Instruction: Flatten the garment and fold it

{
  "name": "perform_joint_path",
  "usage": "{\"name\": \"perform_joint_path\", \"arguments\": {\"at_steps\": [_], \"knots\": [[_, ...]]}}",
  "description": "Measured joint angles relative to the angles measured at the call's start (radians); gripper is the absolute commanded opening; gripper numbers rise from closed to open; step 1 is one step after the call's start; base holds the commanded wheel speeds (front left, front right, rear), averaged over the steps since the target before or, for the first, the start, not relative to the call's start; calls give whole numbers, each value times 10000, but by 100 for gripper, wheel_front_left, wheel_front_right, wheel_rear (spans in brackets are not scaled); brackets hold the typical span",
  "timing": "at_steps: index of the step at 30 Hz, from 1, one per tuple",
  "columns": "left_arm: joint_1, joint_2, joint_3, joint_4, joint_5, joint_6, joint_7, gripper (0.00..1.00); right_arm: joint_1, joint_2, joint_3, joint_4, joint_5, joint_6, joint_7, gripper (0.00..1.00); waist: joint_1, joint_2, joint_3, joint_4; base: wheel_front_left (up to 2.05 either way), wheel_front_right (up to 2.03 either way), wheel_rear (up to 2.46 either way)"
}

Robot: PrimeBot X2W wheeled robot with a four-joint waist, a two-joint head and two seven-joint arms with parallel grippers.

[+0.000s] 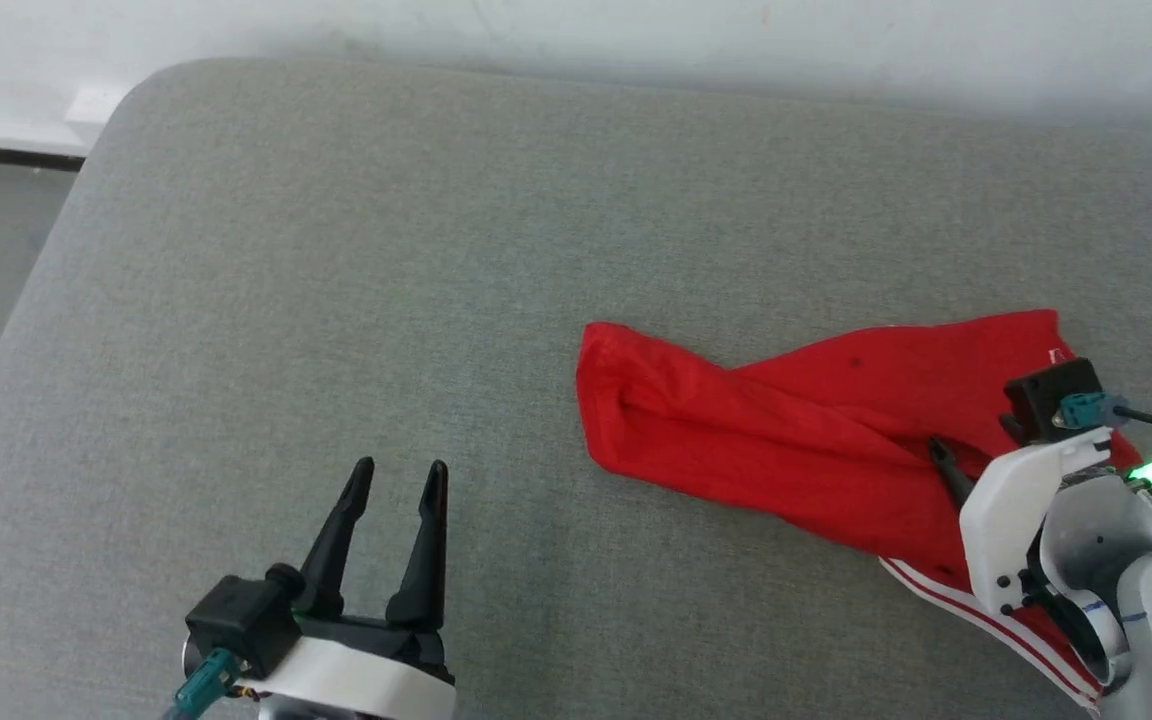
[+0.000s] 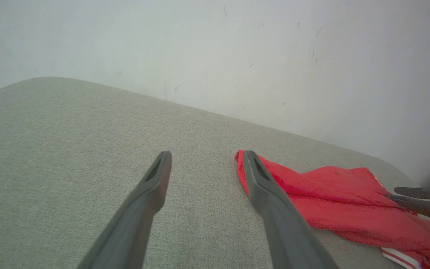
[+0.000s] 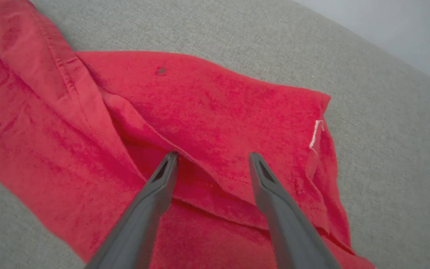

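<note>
Two hands spread wide, left hand [image 1: 402,465] over grey cushion [image 1: 336,250], right hand [image 3: 213,155] over bunched garment [image 1: 736,420]; white wall [image 1: 636,40] behind

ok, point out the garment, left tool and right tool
garment [image 1: 736,430]: head view, red body cloth, middle of the bunch.
left tool [image 1: 402,465]: head view, midway between its fingertips.
right tool [image 3: 214,154]: right wrist view, midway between its fingertips.
</note>
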Motion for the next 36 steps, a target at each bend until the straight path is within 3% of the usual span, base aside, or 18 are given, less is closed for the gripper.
{"name": "perform_joint_path", "arguments": {"at_steps": [4,5,6,7,16,24,31,36], "knots": [[-166,-13,-25,40,-2,0,0,100,-265,-155,303,784,69,0,128,97,0,0,165,229,0,0,0],[-192,-17,-27,44,-2,-2,0,100,-309,-146,324,968,92,0,192,49,0,0,199,274,0,0,0],[-197,-19,-25,46,-4,-2,0,100,-357,-132,336,1091,90,0,205,20,0,0,229,314,0,0,0],[-197,-23,-29,54,-4,-2,0,100,-402,-132,345,1154,86,0,203,0,0,0,255,348,0,0,0],[-198,-54,36,77,-4,-2,0,100,-1062,-98,385,437,69,0,6,0,-2,0,177,297,0,0,0],[-425,-86,-192,63,-190,-8,0,100,-3592,-1045,1108,-205,-81,0,445,0,-2,1,476,365,0,0,0],[-1139,-100,-654,188,-378,-10,0,100,-7273,-1695,2420,1492,-767,0,142,0,0,0,1160,715,0,0,0],[-1554,-104,-957,351,-535,-12,0,100,-8677,-1574,2911,3323,-1231,0,-454,0,1,0,1679,1102,0,0,0]]}}
